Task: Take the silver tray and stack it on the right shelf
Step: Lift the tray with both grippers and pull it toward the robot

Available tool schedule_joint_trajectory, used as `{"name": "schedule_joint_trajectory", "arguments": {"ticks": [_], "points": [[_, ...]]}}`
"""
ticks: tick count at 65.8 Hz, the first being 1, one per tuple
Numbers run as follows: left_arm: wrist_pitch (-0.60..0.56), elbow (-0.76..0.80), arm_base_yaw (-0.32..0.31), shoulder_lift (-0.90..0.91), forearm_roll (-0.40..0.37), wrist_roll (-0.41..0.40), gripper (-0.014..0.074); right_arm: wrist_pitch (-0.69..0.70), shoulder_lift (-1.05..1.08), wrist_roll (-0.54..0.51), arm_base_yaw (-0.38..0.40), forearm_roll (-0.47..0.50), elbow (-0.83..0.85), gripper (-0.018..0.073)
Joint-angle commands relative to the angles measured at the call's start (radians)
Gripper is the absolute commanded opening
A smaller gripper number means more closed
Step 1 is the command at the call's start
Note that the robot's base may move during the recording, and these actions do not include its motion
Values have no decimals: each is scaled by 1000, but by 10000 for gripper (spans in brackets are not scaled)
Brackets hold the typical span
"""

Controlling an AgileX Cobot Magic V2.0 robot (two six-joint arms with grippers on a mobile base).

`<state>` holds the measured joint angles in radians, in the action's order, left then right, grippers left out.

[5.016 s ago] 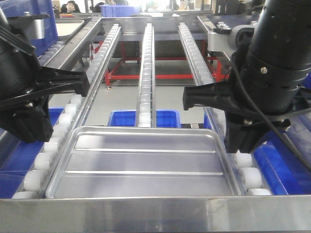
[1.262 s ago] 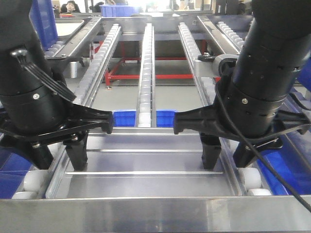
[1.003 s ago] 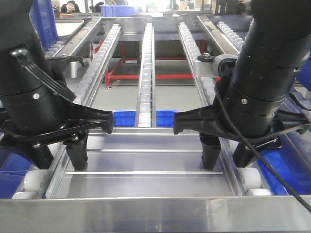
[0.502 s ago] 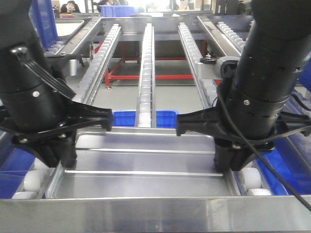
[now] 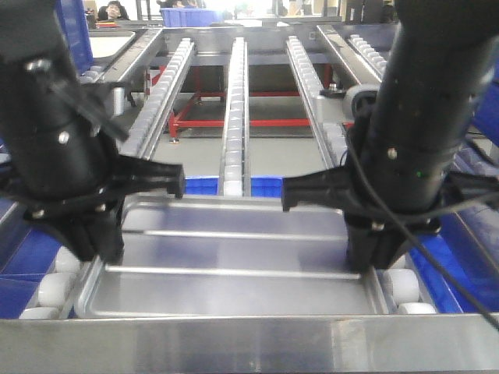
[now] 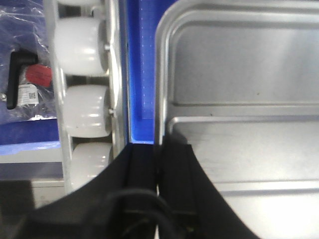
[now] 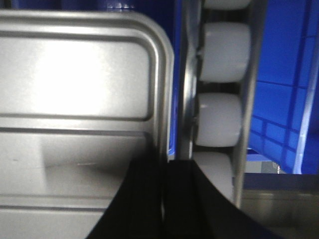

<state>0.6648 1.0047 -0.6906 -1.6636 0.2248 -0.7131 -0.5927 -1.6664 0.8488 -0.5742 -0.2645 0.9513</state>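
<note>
The tray (image 5: 234, 253) sits at 6 o'clock in the front view, at the near end of the counter (image 5: 234, 343), between two lanes of white rollers (image 5: 54, 288). The left fingers (image 5: 97, 241) stand at the tray's 9 o'clock edge and the right fingers (image 5: 374, 253) at its 3 o'clock edge. The left wrist view shows the left fingers drawn almost together, pinching the tray's raised rim with one finger outside and one inside over the floor. The right wrist view shows the right fingers clamped on the opposite rim in the same way. Blue bins (image 5: 269, 185) show beneath the counter at the tray's 12 o'clock. Whether the tray rests on the rollers or hangs just above them cannot be told.
</note>
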Motion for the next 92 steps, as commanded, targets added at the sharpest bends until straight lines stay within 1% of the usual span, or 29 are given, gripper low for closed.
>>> {"name": "schedule_joint_trajectory", "arguments": {"ticks": [1,10,17,24,31,38,47,55,58,65,69,92], "points": [[50,67,-3,56,2,25,-92,-44,86,-7,4,-10,59,59],[91,103,-3,116,-7,25,-92,-55,145,-5,4,-8,76,60],[124,103,-6,175,-41,25,-92,-84,192,24,2,12,76,61],[166,80,-35,223,-38,23,-92,-146,229,60,-28,18,72,67],[155,12,-68,274,-42,-30,-92,-157,253,101,-88,16,45,67],[142,-79,-101,330,-34,-75,-92,-143,284,168,-161,15,-9,67],[142,-185,-138,410,-16,-141,-92,-142,331,228,-220,14,-83,67],[151,-243,-191,466,-7,-205,-92,-148,370,292,-280,6,-145,67],[159,-259,-214,479,13,-247,-92,-148,379,334,-302,-16,-166,67],[190,-274,-264,484,69,-304,-92,-159,384,387,-340,-55,-189,67],[196,-274,-277,484,76,-305,-92,-159,384,387,-348,-61,-190,67],[199,-274,-276,484,78,-324,-92,-148,384,387,-347,-69,-190,67]]}}
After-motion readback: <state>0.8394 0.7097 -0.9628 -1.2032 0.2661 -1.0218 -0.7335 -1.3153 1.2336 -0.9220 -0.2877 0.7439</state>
